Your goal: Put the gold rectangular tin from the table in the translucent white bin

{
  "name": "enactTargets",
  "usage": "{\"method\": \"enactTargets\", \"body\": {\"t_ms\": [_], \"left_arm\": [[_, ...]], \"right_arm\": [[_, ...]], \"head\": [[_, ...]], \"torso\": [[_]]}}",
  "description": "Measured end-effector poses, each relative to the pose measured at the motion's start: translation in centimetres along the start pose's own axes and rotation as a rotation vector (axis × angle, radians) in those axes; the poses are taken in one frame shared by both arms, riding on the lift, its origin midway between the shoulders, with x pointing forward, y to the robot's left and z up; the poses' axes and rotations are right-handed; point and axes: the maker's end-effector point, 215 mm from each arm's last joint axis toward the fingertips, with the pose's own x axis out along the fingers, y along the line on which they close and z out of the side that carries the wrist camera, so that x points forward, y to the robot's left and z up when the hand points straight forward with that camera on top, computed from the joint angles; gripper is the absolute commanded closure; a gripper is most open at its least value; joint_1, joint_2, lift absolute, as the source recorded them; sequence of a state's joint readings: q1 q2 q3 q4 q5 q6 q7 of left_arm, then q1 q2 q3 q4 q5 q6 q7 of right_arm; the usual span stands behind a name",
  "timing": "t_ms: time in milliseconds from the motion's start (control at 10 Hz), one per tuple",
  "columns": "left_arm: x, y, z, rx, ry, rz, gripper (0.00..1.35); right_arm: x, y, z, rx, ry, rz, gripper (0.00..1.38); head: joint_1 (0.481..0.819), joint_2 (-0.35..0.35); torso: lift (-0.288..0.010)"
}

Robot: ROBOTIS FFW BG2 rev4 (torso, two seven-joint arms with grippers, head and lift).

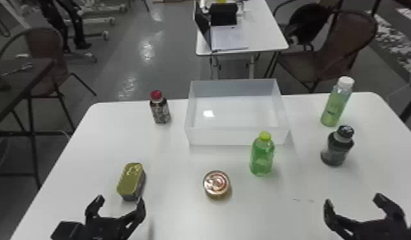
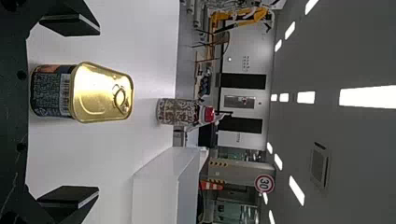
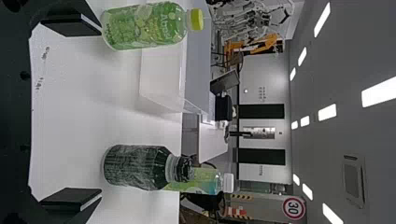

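gold tin (image 1: 130, 181) upright, lower left of head view; left gripper (image 1: 120, 201) just short, spread wide, empty. right gripper (image 1: 354, 201), lower right, same. off-centre approach could bump the tin and tip it.

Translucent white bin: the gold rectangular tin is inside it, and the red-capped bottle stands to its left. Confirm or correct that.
The gold rectangular tin is not inside the translucent white bin: the head view shows it on the table, just beyond the open left gripper. The red-capped bottle does stand to the bin's left.
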State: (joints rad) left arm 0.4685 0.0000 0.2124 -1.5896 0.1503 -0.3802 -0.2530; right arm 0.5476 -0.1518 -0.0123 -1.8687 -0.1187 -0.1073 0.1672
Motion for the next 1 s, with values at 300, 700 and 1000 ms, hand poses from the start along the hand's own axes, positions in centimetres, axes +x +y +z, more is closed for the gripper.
{"method": "enactTargets", "body": {"t_ms": [300,700,1000], "left_arm": [[0.0,-0.1,-0.1,-0.003,0.002,-0.001,0.10],[0.3,-0.5,-0.9,-0.010,0.022,-0.008,0.10],[1.7,-0.2,-2.3,-0.003,0.054,-0.005,0.10]], "right_arm": [[0.1,0.0,0.0,0.001,-0.001,-0.001,0.08],[0.1,0.0,0.0,0.003,-0.001,-0.002,0.08],[0.3,0.0,0.2,0.005,-0.005,0.002,0.08]], "head": [[0.695,0.119],[0.695,0.113],[0.695,0.113]], "torso": [[-0.091],[-0.091],[-0.091]]}}
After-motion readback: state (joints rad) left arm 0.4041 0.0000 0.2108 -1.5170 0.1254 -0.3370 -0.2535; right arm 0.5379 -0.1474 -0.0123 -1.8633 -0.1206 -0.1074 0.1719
